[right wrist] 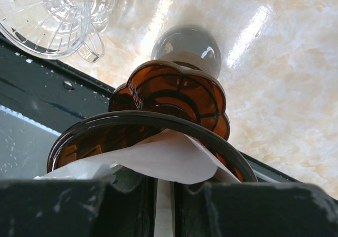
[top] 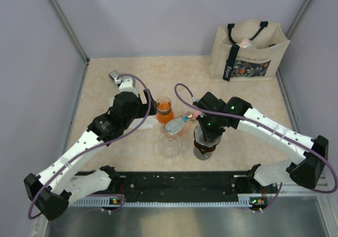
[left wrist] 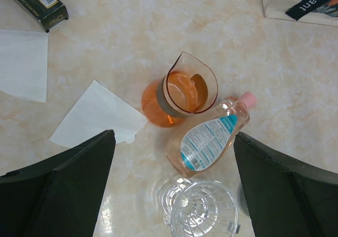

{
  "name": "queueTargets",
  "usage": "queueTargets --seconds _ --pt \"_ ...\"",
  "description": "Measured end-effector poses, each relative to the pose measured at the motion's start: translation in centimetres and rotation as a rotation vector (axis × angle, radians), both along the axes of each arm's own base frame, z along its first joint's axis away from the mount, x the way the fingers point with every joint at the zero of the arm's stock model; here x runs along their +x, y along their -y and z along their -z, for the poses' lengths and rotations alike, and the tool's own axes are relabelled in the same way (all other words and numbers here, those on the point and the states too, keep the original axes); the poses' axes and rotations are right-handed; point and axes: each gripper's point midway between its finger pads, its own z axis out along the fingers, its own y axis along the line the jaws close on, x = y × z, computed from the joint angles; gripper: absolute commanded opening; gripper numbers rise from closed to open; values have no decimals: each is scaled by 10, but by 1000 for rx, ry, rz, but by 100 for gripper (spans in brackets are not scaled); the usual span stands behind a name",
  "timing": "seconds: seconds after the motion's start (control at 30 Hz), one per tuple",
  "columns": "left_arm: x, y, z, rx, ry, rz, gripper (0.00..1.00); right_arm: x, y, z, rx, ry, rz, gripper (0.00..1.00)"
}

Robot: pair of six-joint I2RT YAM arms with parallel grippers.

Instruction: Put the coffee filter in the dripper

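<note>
The amber-brown dripper point(right wrist: 174, 97) stands near the table's front edge, under my right gripper point(top: 207, 134); it also shows in the top view point(top: 205, 147). My right gripper point(right wrist: 165, 195) is shut on the white coffee filter point(right wrist: 158, 158), whose rounded edge lies inside the dripper's rim. My left gripper point(left wrist: 174, 189) is open and empty, hovering to the left of the glass of orange liquid; it shows in the top view point(top: 149, 104) too. Two other white filter papers point(left wrist: 97, 115) lie flat on the table to its left.
A glass of orange liquid point(left wrist: 179, 94) and a lying pink bottle point(left wrist: 208, 139) sit between the arms. The clear glass cup point(top: 170, 144) stands left of the dripper. A dark box point(left wrist: 39, 2) lies far left. A tote bag point(top: 248, 49) stands back right.
</note>
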Motion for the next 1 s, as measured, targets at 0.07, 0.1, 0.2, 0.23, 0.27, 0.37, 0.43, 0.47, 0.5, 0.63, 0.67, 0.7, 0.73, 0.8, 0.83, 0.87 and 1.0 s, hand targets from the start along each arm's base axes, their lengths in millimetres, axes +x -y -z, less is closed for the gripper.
queueTargets --seconds 0.07,0.1,0.2,0.23,0.27,0.37,0.43,0.47,0.5,0.63,0.67,0.7,0.73,0.8,0.83,0.87,1.0 --pt "0 0 0 0 0 0 99 1 -1 0 4 4 -5 13" --pt "0 0 0 0 0 0 99 1 -2 0 5 7 -9 13" --pt "0 0 0 1 0 0 99 2 -4 1 12 11 -18 13" --pt "0 0 0 1 0 0 99 2 -4 2 9 9 -21 13" --pt "0 0 0 2 0 0 99 1 -3 4 6 6 -23 13" --pt "0 0 0 4 0 1 99 0 -2 10 -7 -7 -24 13" --pt "0 -1 1 6 0 0 99 -1 -2 13 -13 -12 -25 13" --pt "0 -1 1 7 -1 -2 99 -1 -1 14 -15 -14 -25 13" --pt "0 -2 1 9 0 -4 99 -1 -1 15 -16 -13 -27 13" --pt "0 -3 1 14 -2 -10 99 0 -2 16 -13 -8 -31 13" --pt "0 -3 2 16 -2 -11 99 0 -2 16 -11 -7 -32 13" --pt "0 -4 2 17 -3 -12 99 1 -3 17 -10 -5 -32 13" --pt "0 -4 2 18 -3 -13 99 1 -3 18 -9 -3 -33 13" --pt "0 -4 2 18 -3 -14 99 2 -4 18 -6 1 -37 13" --pt "0 -4 2 19 -3 -14 99 2 -4 18 -5 2 -38 13" --pt "0 -4 2 19 -4 -14 99 2 -5 18 -3 3 -39 13" --pt "0 -4 2 19 -3 -14 99 1 -6 18 4 -1 -41 14"
